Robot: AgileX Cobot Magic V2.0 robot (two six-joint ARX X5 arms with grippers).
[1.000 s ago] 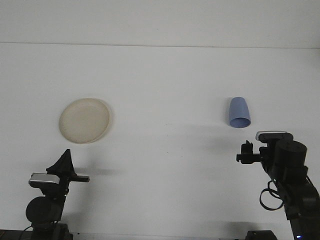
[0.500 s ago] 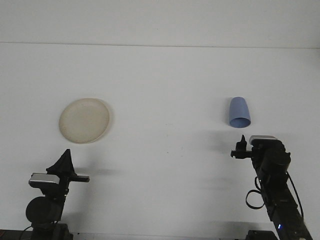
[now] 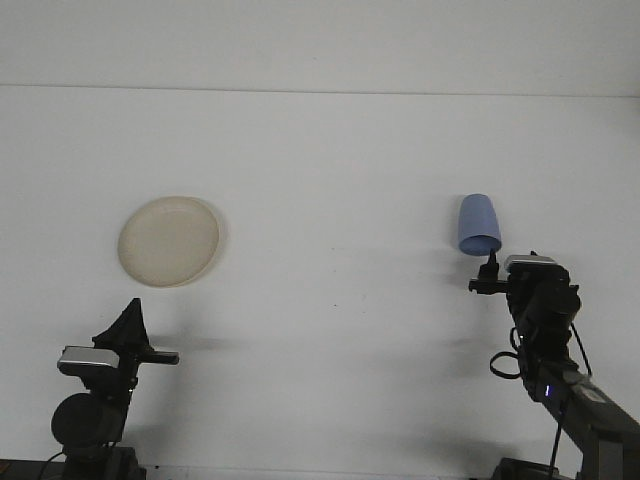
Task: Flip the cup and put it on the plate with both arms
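Right now we have only the front view to go on, and from it we judge the task to be in its first step: the approach to the cup. The blue cup (image 3: 478, 225) lies on the white worktop (image 3: 330, 170) on the right side, apparently upside down or tipped, its wider rim toward the camera. The cream plate (image 3: 169, 240) sits well apart from it, far over on the left, and nothing rests on it.

Our right gripper (image 3: 489, 272) is just below the cup's rim, very near it or perhaps touching; we cannot tell which. Its dark fingers read as one small shape from this angle, so we cannot tell how far they are parted, and it has hold of nothing that we can see.

Our left gripper (image 3: 132, 322) waits low on the left, below the plate and well apart from the cup, holding nothing; its opening we cannot tell either.

Next, we think, the right gripper must close on the cup wall squarely, since a glancing touch could roll it away.
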